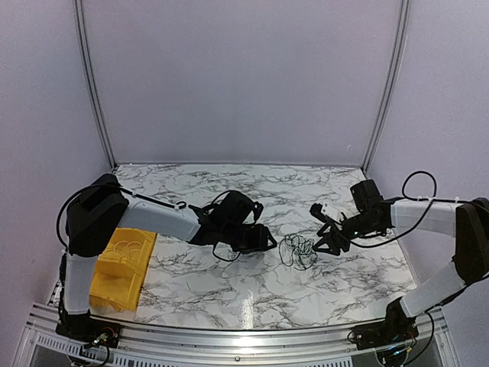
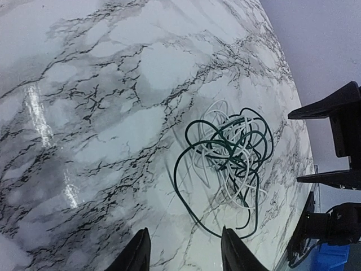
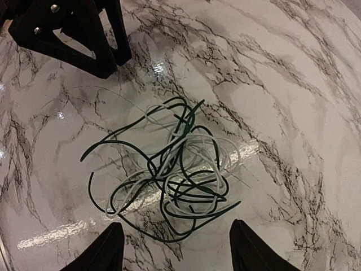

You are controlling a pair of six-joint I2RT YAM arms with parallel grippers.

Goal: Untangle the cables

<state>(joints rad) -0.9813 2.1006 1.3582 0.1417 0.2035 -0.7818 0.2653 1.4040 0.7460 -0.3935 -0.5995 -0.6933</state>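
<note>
Cables (image 2: 225, 164) — dark and white — lie tangled on the table (image 2: 84, 113).

The cables (image 1: 298, 252) are seen heaped in a single tangle on the table (image 1: 229, 294), a little right of its centre. The tangle is flanked by both arms: the left gripper (image 1: 267, 241) is held close beside it on the left, and the right gripper (image 1: 322, 245) close beside it on the right, the two facing each other across the heap. A bin (image 1: 118, 267) is set at the table's near left edge, by the left arm's base, well apart from the tangle.
</note>
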